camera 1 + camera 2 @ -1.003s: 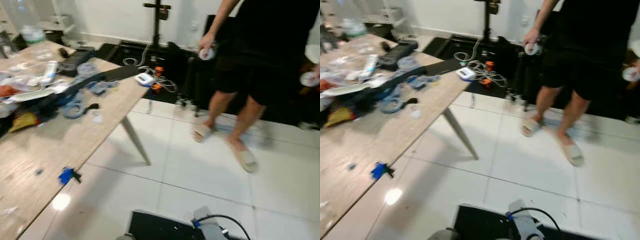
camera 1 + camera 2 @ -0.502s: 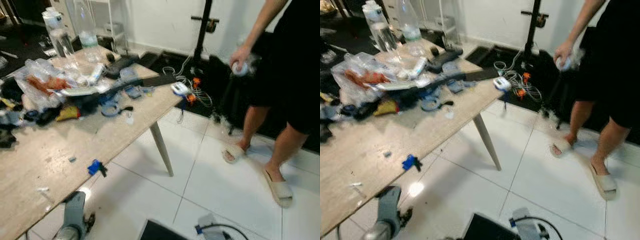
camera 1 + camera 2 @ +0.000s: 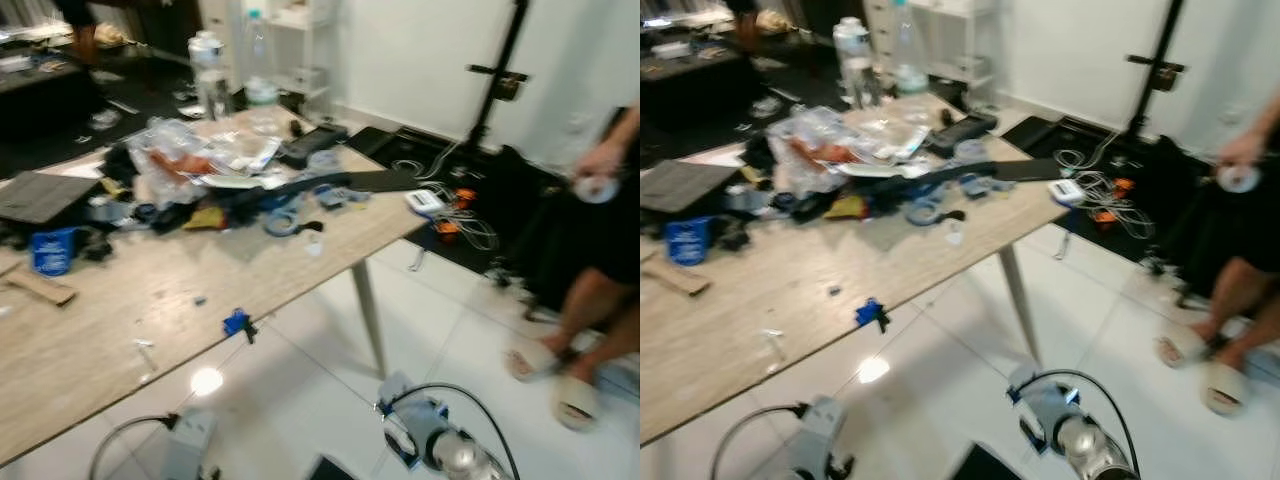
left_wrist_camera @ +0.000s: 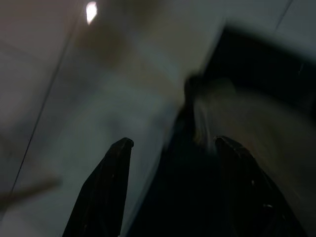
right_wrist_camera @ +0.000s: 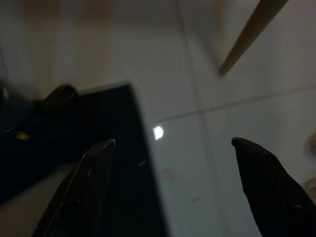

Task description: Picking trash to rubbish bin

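Camera swung; table (image 3: 120, 330) trash (image 3: 185, 165) ahead.

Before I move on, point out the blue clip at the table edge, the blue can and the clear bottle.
blue clip (image 3: 237, 323), left eye view, its middle
blue can (image 3: 50, 250), left eye view, its front
clear bottle (image 3: 852, 58), right eye view, its body

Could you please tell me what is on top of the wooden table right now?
The wooden table carries a heap of clear plastic wrappers, a blue can, bottles and a small blue clip. What lies beneath the heap is covered.
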`<state>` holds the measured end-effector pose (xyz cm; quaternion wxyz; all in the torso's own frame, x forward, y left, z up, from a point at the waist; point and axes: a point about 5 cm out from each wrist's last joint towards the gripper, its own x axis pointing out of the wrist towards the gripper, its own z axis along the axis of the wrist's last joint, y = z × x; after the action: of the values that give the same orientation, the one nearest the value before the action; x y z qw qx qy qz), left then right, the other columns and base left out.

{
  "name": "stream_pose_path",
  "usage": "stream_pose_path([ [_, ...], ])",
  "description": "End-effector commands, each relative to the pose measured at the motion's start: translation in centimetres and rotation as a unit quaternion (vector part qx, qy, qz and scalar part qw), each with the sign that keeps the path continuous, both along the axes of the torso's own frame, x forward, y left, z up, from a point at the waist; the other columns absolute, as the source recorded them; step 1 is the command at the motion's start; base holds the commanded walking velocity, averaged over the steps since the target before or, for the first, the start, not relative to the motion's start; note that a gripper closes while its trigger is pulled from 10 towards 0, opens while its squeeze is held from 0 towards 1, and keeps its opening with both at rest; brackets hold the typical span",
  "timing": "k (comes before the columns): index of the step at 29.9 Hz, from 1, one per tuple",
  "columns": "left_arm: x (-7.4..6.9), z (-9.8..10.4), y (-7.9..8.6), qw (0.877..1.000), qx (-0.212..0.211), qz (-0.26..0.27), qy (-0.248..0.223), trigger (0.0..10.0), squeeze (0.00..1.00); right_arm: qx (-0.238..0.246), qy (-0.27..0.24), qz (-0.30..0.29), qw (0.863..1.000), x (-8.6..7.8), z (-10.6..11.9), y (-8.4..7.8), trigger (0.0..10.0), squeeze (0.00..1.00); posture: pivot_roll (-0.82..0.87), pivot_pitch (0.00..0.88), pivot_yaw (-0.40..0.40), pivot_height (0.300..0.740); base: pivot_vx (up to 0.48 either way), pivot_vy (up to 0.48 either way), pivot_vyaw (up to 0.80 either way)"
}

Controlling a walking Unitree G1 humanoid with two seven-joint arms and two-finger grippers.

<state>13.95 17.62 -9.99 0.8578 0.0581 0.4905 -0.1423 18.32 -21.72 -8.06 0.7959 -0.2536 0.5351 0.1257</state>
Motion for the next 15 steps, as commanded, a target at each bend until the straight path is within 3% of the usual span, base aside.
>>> stream_pose_path([
  [1, -0.2, 0.0, 0.5, 0.999, 0.015, -0.028, 0.011, 10.0, 0.0, 0.003, -0.01, -0.032, 0.999, 0.5, 0.4, -0.7, 10.0, 0.0, -0.12, 0.01, 0.123, 0.74, 0.0, 0.0, 0.71],
  [3, -0.8, -0.2, 0.7, 0.999, 0.009, -0.023, 0.022, 10.0, 0.0, 0.002, -0.014, -0.079, 0.997, 0.6, 0.7, -1.9, 10.0, 0.0, -0.16, 0.039, 0.145, 0.74, 0.0, 0.0, 0.72],
  [6, -0.8, -0.2, 0.6, 1.0, 0.005, -0.017, 0.025, 10.0, 0.0, 0.005, -0.014, -0.091, 0.996, 0.6, 0.8, -2.1, 10.0, 0.0, -0.16, 0.041, 0.148, 0.74, 0.0, 0.0, 0.71],
  [10, -1.6, -0.5, 0.0, 0.997, 0.009, -0.069, 0.041, 10.0, 0.0, -0.007, 0.001, -0.105, 0.994, 0.5, 1.1, -3.3, 10.0, 0.0, -0.16, 0.045, 0.146, 0.74, 0.0, 0.0, 0.71],
  [15, -1.6, -0.6, -0.8, 0.995, -0.002, -0.083, 0.049, 10.0, 0.0, -0.018, 0.013, -0.122, 0.992, 0.1, 1.3, -4.6, 10.0, 0.0, -0.17, 0.033, 0.117, 0.74, 0.0, 0.0, 0.71],
])
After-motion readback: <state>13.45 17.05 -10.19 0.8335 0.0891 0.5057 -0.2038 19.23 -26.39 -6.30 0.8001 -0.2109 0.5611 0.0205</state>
